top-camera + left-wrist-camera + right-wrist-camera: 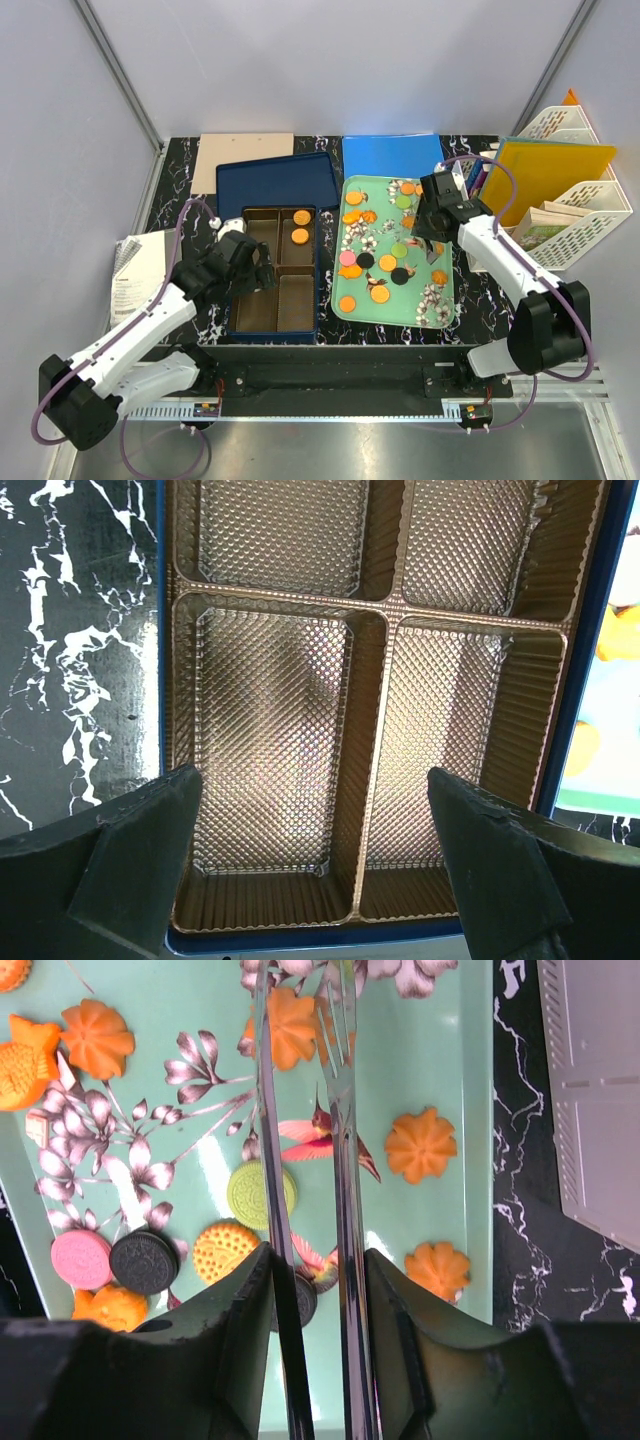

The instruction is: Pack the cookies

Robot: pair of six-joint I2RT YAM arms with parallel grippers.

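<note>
Step in hand: you are picking the next cookie off the mint-green tray [430, 1050] with the tongs [345, 1210]. This is early in the packing, I judge.
Right gripper: the right gripper [315, 1265] is pinching the two metal blades of the tongs, with its fingers pressed against their outer sides.
Tongs: the tips reach an orange flower-shaped cookie [290, 1025], which shows between the blades. I cannot tell whether they touch it.
Left gripper: the left gripper [315, 815] is spread wide and holds nothing. It hovers over the gold insert [270, 740] of the blue box [322, 290].
Cookies: most of the cookies [388, 262] lie scattered on the mint-green tray, to the right of the box. They are mainly orange, with pink, green and black ones among them.
Packed so far: two orange cookies [301, 217] sit in the far right compartment of the insert. The compartments in the left wrist view are bare.
Next move: bring the blades down either side of the flower cookie and squeeze just enough to hold it. Then lift it clear of the tray and carry it left over the box rim.
Watch for: the blades are thin and the cookie is flat, so it could tip or slip out during the lift. The left arm hangs above the box, so choose a compartment it does not cover.
</note>
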